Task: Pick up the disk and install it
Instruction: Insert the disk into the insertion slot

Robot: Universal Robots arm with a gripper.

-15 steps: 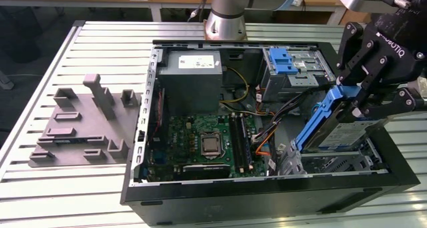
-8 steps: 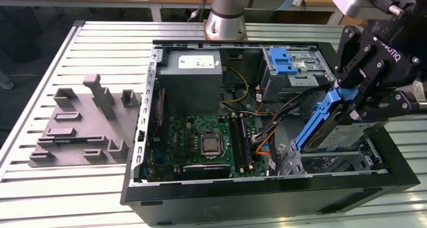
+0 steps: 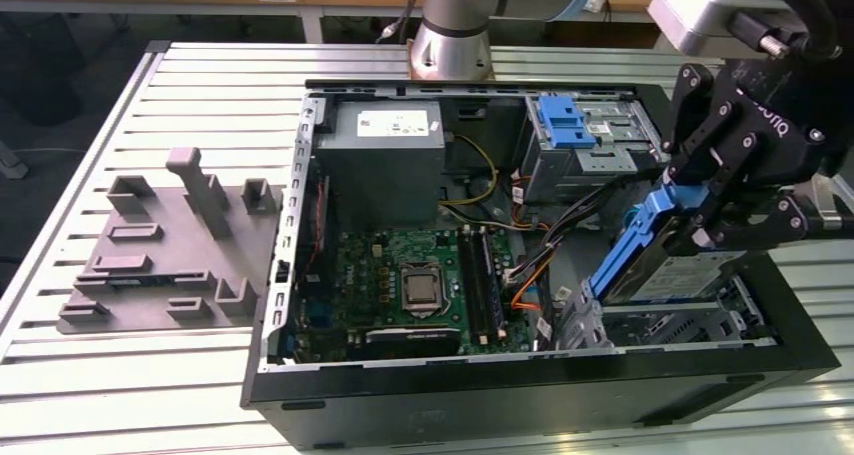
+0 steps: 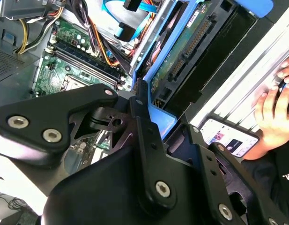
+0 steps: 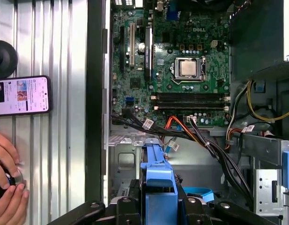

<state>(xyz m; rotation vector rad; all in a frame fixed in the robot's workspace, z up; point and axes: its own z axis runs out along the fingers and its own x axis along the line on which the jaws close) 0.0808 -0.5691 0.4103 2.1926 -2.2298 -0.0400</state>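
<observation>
**Blue-railed disk (image 3: 657, 265) held tilted at the corner bay**

Black and two-fingered, the hand (image 3: 694, 225) is clamped on the disk, closed against it from either side (the exterior view makes this plainest). The disk stands steeply tilted inside the open computer case (image 3: 534, 395). Its lower end is down at the metal bay (image 3: 694, 320) in the corner toward the exterior view's right; whether it touches the bay I cannot tell. The case lies on a slatted metal counter (image 3: 134, 375), with a grey moulded plate (image 3: 160, 245) beside it on the exterior view's left.

The second wrist view shows what the exterior view hides: the disk (image 4: 181, 61) from its green underside, with its connector edge, and the blue rail (image 4: 160, 119) pinched in the hand. The first wrist view looks along that rail (image 5: 158, 183) to the main board (image 5: 181, 70) and a bundle of cables (image 5: 205, 140). Both wrist views catch a phone (image 5: 20, 96) lying on the counter outside the case, with a person's fingers (image 5: 3, 154) near it.
</observation>
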